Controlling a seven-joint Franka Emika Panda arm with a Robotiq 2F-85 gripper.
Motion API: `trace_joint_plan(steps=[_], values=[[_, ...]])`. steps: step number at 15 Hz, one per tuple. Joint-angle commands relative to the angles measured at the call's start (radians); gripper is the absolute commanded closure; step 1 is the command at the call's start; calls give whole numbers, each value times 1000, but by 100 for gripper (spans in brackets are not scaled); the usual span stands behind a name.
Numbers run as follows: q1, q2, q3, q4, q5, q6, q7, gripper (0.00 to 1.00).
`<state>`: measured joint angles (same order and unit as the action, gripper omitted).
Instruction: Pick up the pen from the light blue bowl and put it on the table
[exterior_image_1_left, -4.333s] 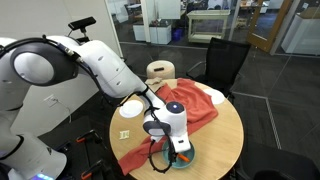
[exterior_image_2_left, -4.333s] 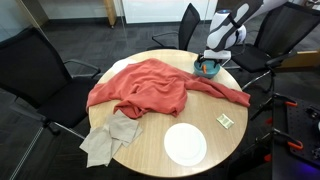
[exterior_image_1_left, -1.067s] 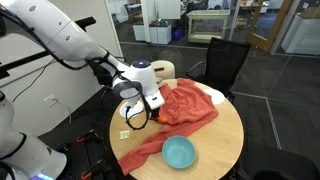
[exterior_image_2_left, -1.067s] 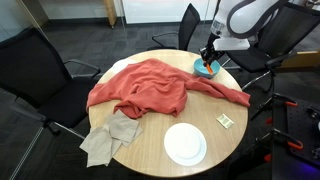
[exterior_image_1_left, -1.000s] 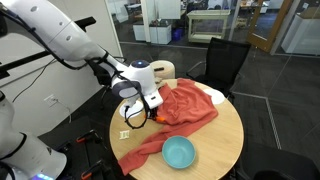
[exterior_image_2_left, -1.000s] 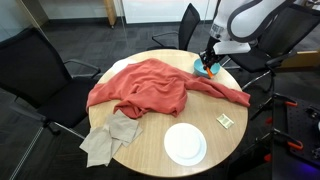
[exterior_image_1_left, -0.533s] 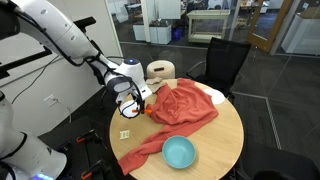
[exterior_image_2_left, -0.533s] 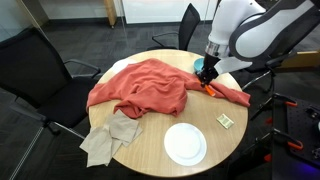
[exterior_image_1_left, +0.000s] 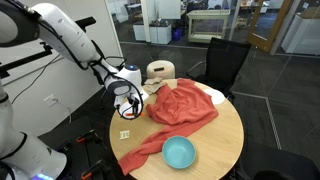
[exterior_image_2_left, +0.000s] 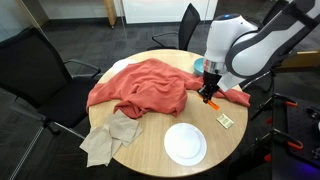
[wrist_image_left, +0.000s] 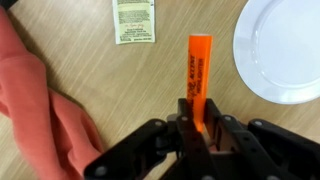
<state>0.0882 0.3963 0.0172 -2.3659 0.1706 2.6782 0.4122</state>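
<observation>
My gripper (wrist_image_left: 198, 108) is shut on the pen (wrist_image_left: 198, 65), a short orange stick that pokes out past the fingertips. The pen hangs over bare wood of the table (wrist_image_left: 95, 70), between a red cloth and a white plate. In an exterior view the gripper (exterior_image_2_left: 208, 94) holds the pen (exterior_image_2_left: 210, 100) low over the table top, beside the red cloth's edge. The light blue bowl (exterior_image_1_left: 179, 152) stands apart from the gripper (exterior_image_1_left: 132, 102) near the table's edge. In the exterior view from the opposite side, the arm hides most of the bowl.
A large red cloth (exterior_image_2_left: 150, 86) covers the middle of the table. A white plate (exterior_image_2_left: 185, 143) and a small paper packet (exterior_image_2_left: 226, 120) lie near the gripper. A beige cloth (exterior_image_2_left: 108, 140) hangs at the rim. Office chairs ring the table.
The arm has carried the pen away from the bowl, past the red cloth's edge, and risen over bare wood near the packet and plate. The jaws have closed on the pen.
</observation>
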Motion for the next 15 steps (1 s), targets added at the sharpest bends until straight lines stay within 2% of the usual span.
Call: trace_joint_plan(steps=[1,9,10,11,12,15], values=[[-3,78,1,63,7,-37,-44,95],[-1,209,-3,170,0,-3,-91,95],[6,212,-10,174,-3,2,-86,56],[9,208,-13,174,-2,6,-83,55],[6,201,-12,171,1,8,-84,49],[2,136,-9,128,11,38,-85,26]])
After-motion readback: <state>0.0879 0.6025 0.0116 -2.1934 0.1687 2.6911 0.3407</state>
